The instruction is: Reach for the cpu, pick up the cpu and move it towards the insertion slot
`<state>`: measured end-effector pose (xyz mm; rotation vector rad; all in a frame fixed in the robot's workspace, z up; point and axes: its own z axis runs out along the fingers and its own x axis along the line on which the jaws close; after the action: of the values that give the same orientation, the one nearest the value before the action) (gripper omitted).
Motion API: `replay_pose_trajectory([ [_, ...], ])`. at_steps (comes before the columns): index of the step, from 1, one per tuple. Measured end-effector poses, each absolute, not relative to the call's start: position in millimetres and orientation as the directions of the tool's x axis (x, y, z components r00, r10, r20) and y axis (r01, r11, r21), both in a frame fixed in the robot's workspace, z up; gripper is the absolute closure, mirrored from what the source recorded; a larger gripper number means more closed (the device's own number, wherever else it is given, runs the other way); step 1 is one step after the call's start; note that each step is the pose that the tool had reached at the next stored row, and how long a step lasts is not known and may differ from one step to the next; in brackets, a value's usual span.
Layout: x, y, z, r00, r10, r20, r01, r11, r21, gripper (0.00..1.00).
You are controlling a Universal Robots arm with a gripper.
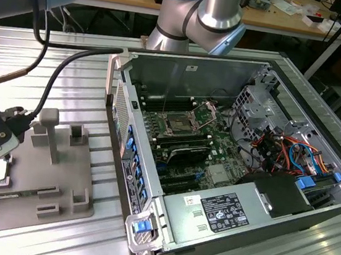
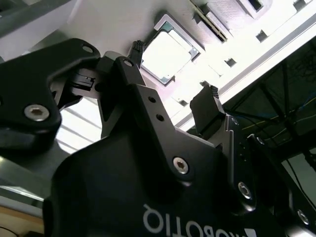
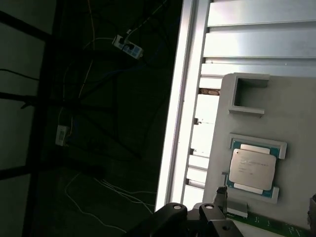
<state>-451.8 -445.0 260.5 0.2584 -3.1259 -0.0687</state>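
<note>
OK, cpu (image 3: pixel 253 168) sits flat in its recess on the grey tray (image 1: pixel 59 176), well apart from the insertion slot (image 1: pixel 176 125) in the case (image 1: pixel 183 73). Claw (image 2: pixel 175 69) hangs just above, spread wide, empty. Suggest: square fingers (image 2: pixel 207 106) to opposite edges, descend straight, close gently.

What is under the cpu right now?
The cpu lies flat in a framed recess of the grey tray, below the open gripper. Its underside and the recess floor are covered by the chip itself.

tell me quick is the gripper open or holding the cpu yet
Gripper: open, jaws spread apart and empty, poised over the cpu, which lies in the grey tray.
</note>
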Motion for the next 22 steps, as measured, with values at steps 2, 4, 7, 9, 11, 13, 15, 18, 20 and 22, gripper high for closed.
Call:
replay_pose_trajectory([
  [2, -452.2, -444.6, 257.7, -0.986, -0.168, 0.001, -0.168, 0.985, 0.044, 0.34],
  [4, -452.4, -444.6, 253.5, -0.985, -0.175, 0.001, -0.174, 0.984, 0.044, 0.34],
  [7, -453.1, -442.1, 247.3, -0.985, -0.175, 0.001, -0.175, 0.984, 0.044, 0.34],
  [9, -453.9, -441.0, 242.9, -0.986, -0.165, 0.001, -0.164, 0.985, 0.044, 0.34],
  [11, -454.2, -440.5, 239.1, -0.989, -0.149, 0.001, -0.149, 0.988, 0.043, 0.34],
  [13, -454.5, -439.8, 235.0, -0.991, -0.132, 0.001, -0.132, 0.990, 0.041, 0.34],
  [15, -454.7, -439.2, 231.6, -0.993, -0.118, 0.002, -0.118, 0.992, 0.040, 0.34],
  [18, -454.9, -438.8, 225.3, -0.995, -0.096, 0.003, -0.096, 0.995, 0.038, 0.34],
  [20, -454.8, -438.8, 222.0, -0.996, -0.094, 0.003, -0.094, 0.995, 0.036, 0.27],
  [22, -454.9, -438.8, 221.9, -0.996, -0.094, 0.003, -0.094, 0.995, 0.036, 0.20],
])
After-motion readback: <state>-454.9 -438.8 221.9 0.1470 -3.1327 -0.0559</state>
